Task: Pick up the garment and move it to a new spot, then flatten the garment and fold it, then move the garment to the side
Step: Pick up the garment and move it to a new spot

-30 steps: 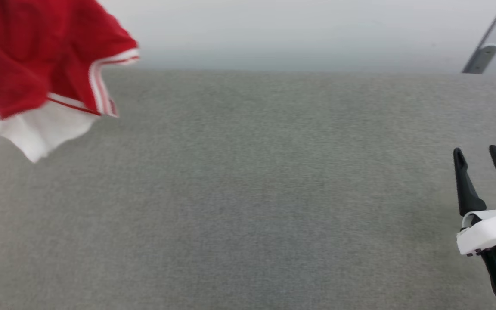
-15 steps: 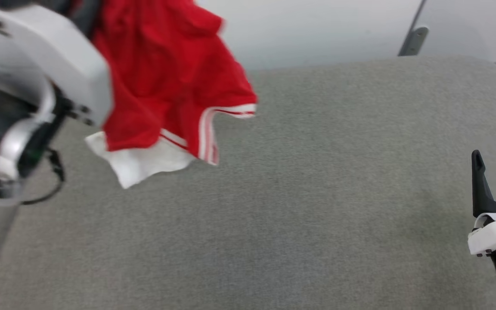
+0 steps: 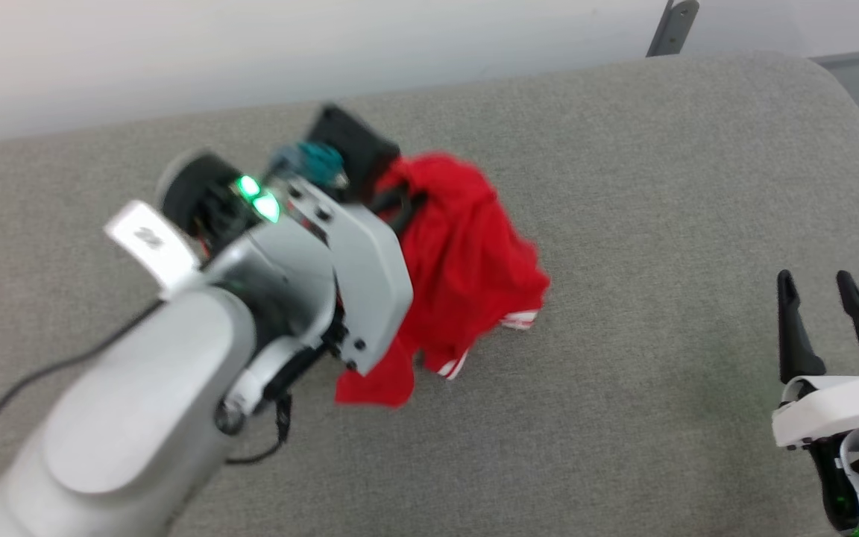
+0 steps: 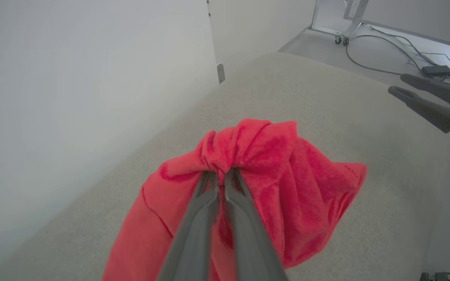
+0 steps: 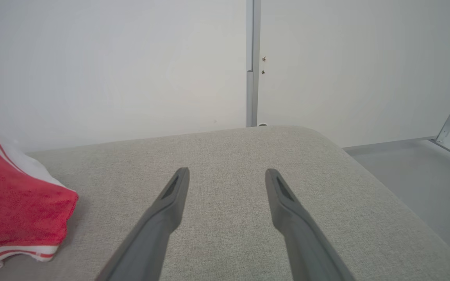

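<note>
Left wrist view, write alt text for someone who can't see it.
The left gripper is pinched shut on a bunched fold of the red garment, which droops over a grey fabric surface. A white wall stands left; the open right gripper shows at far right.

Grey fabric surface [image 5: 229,152], rounded corner. Plain white wall [image 5: 111,58] behind, with vertical metal strip [image 5: 250,78]. Grey floor [image 5: 424,175]; loose cables [image 4: 365,69]; wheeled metal frame [image 4: 352,17].

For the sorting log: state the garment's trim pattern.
Red-and-white stripes on the garment, clearest in the right wrist view.
</note>
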Robot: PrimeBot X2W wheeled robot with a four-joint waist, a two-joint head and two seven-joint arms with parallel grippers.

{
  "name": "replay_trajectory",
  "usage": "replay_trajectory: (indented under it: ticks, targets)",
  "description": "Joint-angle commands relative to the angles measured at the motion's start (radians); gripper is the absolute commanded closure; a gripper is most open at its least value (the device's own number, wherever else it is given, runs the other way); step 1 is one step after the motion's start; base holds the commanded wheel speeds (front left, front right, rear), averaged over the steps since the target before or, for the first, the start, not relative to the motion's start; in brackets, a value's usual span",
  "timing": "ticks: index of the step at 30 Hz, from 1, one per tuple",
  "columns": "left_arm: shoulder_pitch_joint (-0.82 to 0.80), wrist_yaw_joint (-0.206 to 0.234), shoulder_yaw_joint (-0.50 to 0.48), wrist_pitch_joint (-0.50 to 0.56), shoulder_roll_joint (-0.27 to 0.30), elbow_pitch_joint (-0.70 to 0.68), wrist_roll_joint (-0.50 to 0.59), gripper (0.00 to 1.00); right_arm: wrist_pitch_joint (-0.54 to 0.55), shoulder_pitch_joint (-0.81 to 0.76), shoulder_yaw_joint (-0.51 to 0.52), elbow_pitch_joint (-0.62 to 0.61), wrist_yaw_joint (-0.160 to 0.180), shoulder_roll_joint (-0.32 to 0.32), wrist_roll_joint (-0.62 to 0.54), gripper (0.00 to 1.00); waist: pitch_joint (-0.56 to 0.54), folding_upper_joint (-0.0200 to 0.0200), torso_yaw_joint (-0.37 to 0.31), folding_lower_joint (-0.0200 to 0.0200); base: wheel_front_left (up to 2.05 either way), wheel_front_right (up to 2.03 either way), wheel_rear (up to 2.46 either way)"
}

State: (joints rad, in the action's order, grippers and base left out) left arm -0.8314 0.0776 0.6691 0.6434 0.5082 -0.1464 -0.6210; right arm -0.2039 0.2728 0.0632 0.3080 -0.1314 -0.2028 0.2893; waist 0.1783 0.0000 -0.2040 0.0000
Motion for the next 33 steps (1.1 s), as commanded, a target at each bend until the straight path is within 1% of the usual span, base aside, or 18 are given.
replay_trajectory:
  ticks: [1,10,13,18,23,24,25,26,27,31,33]
  targets:
    - [0.028,-0.011,0.018,-0.003,-0.012,0.030,-0.011,1.00,-0.010,0.010,-0.010,0.011,0.001,0.004,0.004,0.00,0.012,0.0000,-0.011,0.0000,0.00,0.00,0.00]
    - [0.119,-0.061,0.106,-0.029,-0.056,0.271,-0.029,1.00,-0.035,0.048,-0.068,0.060,0.001,0.014,0.026,0.00,0.036,0.0000,-0.035,0.0000,0.00,0.00,0.00]
    - [0.131,-0.064,0.124,-0.042,-0.075,0.356,-0.025,1.00,-0.040,0.056,-0.078,0.071,0.001,0.016,0.032,0.00,0.047,0.0000,-0.038,0.0000,0.00,0.00,0.00]
    - [0.133,-0.084,0.155,-0.077,-0.110,0.481,-0.007,1.00,-0.049,0.074,-0.092,0.091,0.001,0.014,0.044,0.00,0.059,0.0000,-0.043,0.0000,0.00,0.00,0.00]
    - [0.118,-0.107,0.167,-0.106,-0.143,0.567,-0.015,1.00,-0.053,0.084,-0.099,0.106,0.001,0.012,0.044,0.00,0.054,0.0000,-0.040,0.0000,0.00,0.00,0.00]
    - [0.113,-0.114,0.168,-0.115,-0.147,0.576,-0.017,0.85,-0.054,0.084,-0.099,0.108,0.001,0.011,0.044,0.00,0.049,0.0000,-0.037,0.0000,0.00,0.00,0.00]
    - [0.109,-0.121,0.168,-0.125,-0.149,0.582,-0.017,0.58,-0.055,0.083,-0.101,0.110,0.001,0.008,0.044,0.00,0.043,0.0000,-0.034,0.0000,0.00,0.00,0.00]
    - [0.105,-0.129,0.168,-0.136,-0.150,0.587,-0.019,0.17,-0.056,0.082,-0.103,0.112,0.001,0.006,0.043,0.00,0.036,0.0000,-0.031,0.0000,0.00,0.00,0.00]
    - [0.105,-0.133,0.166,-0.141,-0.151,0.594,-0.024,0.00,-0.057,0.079,-0.104,0.115,0.001,0.004,0.043,0.00,0.027,0.0000,-0.028,0.0000,0.00,0.00,0.00]
    - [0.111,-0.152,0.152,-0.172,-0.144,0.593,-0.047,0.00,-0.058,0.068,-0.112,0.125,0.001,-0.007,0.043,0.00,-0.010,0.0000,-0.013,0.0000,0.00,0.00,0.00]
    - [0.116,-0.158,0.146,-0.190,-0.130,0.581,-0.049,0.00,-0.058,0.059,-0.117,0.126,0.001,-0.012,0.041,0.00,-0.030,0.0000,-0.004,0.0000,0.00,0.00,0.00]
